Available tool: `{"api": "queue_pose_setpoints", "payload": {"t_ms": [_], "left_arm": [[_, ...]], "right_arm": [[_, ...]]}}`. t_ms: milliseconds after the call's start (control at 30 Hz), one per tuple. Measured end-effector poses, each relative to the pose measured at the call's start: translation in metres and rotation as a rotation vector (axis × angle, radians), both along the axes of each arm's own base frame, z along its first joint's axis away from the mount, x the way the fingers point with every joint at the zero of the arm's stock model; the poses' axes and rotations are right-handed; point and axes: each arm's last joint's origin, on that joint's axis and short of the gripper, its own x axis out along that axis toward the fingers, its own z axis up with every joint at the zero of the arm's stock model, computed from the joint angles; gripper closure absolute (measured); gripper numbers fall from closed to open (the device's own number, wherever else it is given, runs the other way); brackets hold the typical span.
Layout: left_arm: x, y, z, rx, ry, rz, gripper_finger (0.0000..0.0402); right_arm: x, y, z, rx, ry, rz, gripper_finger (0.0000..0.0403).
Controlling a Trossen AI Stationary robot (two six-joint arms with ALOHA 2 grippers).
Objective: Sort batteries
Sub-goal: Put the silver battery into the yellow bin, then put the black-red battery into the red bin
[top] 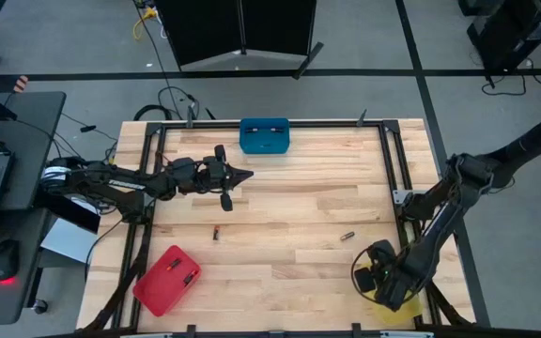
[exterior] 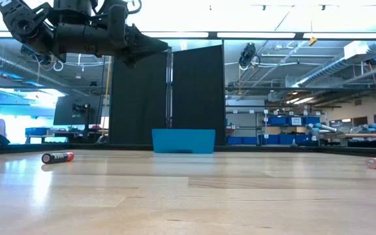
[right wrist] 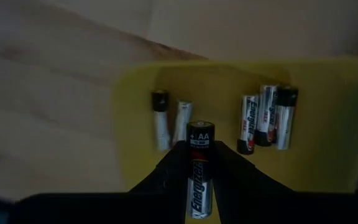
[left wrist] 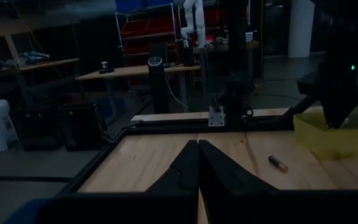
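My right gripper [right wrist: 199,155] hangs over the yellow bin [right wrist: 135,124] at the table's near right corner, shut on a black AA battery [right wrist: 199,140]. Several batteries [right wrist: 265,118] lie on the bin's floor. In the high view this gripper [top: 376,275] points down above the bin [top: 404,310]. My left gripper [top: 244,176] is shut and held level above the table's far left part, touching nothing. Two loose batteries lie on the wood: one [top: 217,232] left of centre, one [top: 347,236] right of centre. My right gripper pinches the AA battery by its long sides [right wrist: 199,177] between the two fingers. The battery lies along the fingers, and its marked end [right wrist: 200,132] sticks out past the fingertips [right wrist: 174,163]. The fingers come from above, and the battery is lifted clear over the yellow bin.
A blue bin [top: 264,134] stands at the table's far edge, and a red bin [top: 167,279] at the near left. A black frame [top: 388,160] runs along the table's sides. The middle of the table is bare wood apart from the two loose batteries.
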Motion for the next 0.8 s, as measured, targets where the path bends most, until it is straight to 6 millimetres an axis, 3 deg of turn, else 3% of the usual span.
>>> {"api": "queue_pose_setpoints", "payload": {"t_ms": [267,533,800], "left_arm": [[0.0,0.0,-0.003,-0.037,0.022,-0.001,0.0392],[0.0,0.0,-0.004,-0.055,0.029,-0.002,0.0392],[0.0,0.0,-0.004,-0.055,0.037,-0.002,0.0392]], "right_arm": [[0.0,0.004,-0.041,-0.032,0.061,-0.045,0.0343],[-0.003,0.0,-0.055,-0.062,0.048,-0.049,0.0342],[-0.003,-0.001,-0.046,-0.051,0.037,-0.021,0.0251]]}}
